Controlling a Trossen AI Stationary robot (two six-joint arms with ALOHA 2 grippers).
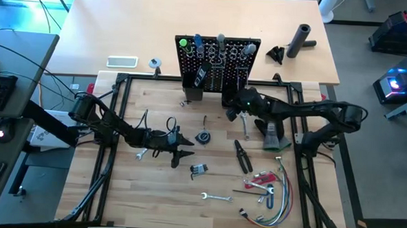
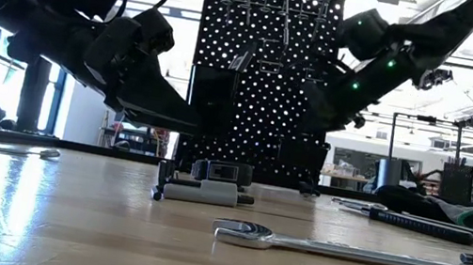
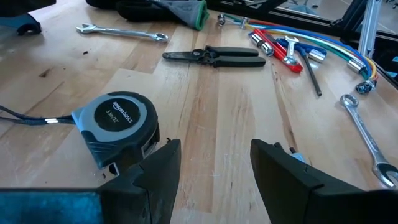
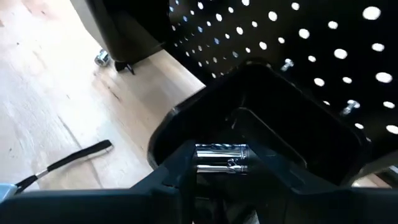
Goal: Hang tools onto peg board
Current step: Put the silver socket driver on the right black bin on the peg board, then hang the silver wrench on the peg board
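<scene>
My right fingers (image 4: 217, 163) are at the foot of the peg board (image 1: 216, 59), which stands at the far edge of the table (image 1: 165, 208), near the middle. They are closed on a small shiny metal piece (image 4: 221, 158), maybe a socket or a bit, and they hold it over a black bin (image 4: 261, 124) fixed to the front of the board. To do this step well, I think I must bring the piece fully inside the rim of the bin before I let go, and keep it level, so it does not roll out onto the wood.

My left fingers (image 3: 214, 165) stand apart and empty, low over the table toward its left side, just beside the tape measure (image 3: 118, 124). The pliers (image 3: 214, 56), wrenches (image 3: 121, 31) and the red-handled tool (image 3: 280, 48) lie toward the right and near edge, not yet hung.
</scene>
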